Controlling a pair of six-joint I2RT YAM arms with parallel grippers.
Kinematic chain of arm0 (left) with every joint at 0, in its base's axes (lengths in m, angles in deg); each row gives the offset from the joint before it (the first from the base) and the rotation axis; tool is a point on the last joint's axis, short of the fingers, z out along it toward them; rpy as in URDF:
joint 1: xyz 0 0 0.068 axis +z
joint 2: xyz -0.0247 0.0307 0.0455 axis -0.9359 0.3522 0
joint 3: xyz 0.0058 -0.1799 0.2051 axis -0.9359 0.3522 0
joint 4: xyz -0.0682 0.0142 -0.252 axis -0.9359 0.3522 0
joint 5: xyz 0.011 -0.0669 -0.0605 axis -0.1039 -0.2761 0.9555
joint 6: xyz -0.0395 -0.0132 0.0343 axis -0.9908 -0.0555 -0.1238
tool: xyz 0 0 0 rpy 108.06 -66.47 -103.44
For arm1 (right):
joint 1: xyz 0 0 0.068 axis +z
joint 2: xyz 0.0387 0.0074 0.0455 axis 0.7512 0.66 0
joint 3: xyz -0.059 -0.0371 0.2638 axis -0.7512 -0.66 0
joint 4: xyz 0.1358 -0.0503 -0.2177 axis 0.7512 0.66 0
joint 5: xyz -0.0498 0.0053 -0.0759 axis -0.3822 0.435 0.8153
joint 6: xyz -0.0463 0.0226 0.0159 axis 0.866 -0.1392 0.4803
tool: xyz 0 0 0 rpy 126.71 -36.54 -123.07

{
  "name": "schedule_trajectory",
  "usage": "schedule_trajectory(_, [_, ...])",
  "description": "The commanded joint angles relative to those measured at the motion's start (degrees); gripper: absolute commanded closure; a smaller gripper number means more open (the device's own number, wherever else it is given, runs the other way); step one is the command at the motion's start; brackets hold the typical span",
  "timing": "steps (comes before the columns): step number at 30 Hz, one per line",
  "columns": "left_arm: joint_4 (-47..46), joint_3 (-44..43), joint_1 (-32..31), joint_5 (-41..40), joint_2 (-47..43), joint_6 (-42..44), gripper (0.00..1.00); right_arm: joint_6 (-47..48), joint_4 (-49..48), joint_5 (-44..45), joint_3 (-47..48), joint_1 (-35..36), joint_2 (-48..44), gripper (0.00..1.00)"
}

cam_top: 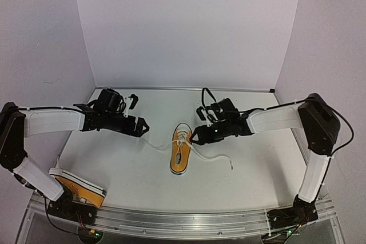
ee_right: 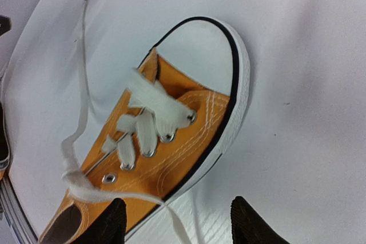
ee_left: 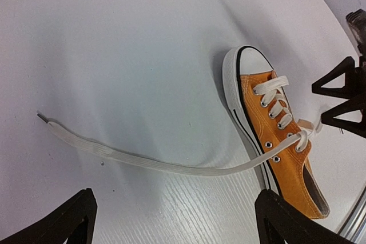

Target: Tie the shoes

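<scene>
At table centre, one shoe (cam_top: pixel 180 151) lies sole-down, toe pointing away from the arm bases. Its mate (cam_top: pixel 77 186) sits at the near left edge, partly under the left arm. Both laces are untied: the left lace (ee_left: pixel 143 164) trails flat across the table (cam_top: pixel 126 170), and the right lace (cam_top: pixel 214 160) curls beside the sole. Left gripper (ee_left: pixel 175 194) and right gripper (ee_right: pixel 178 200) stand wide open, holding nothing (a strand crosses between the right fingers, unclamped). Laces look limp, flat and light. They are probably best pinched near the free tips, as the light shoe may slide under a hard pull.
</scene>
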Motion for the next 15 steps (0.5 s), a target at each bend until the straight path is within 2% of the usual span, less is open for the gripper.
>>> schedule_trajectory(1, [-2.06,-0.62,0.04,7.6,-0.34,6.76,0.0,5.27,3.38,-5.14,-3.91,-0.45,-7.03,0.32])
schedule_trajectory(6, [3.29,-3.43,-0.23,12.27,4.21,15.31,0.01,6.91,4.75,-3.0,-5.38,1.46,-5.44,0.31])
schedule_trajectory(10, [6.47,-5.88,-0.94,8.55,8.38,19.62,0.08,8.57,5.89,-0.18,-2.42,3.57,-1.45,0.35])
schedule_trajectory(15, [6.95,-7.14,-2.83,7.62,12.96,25.88,0.16,9.77,6.2,0.05,0.8,4.28,2.25,0.4])
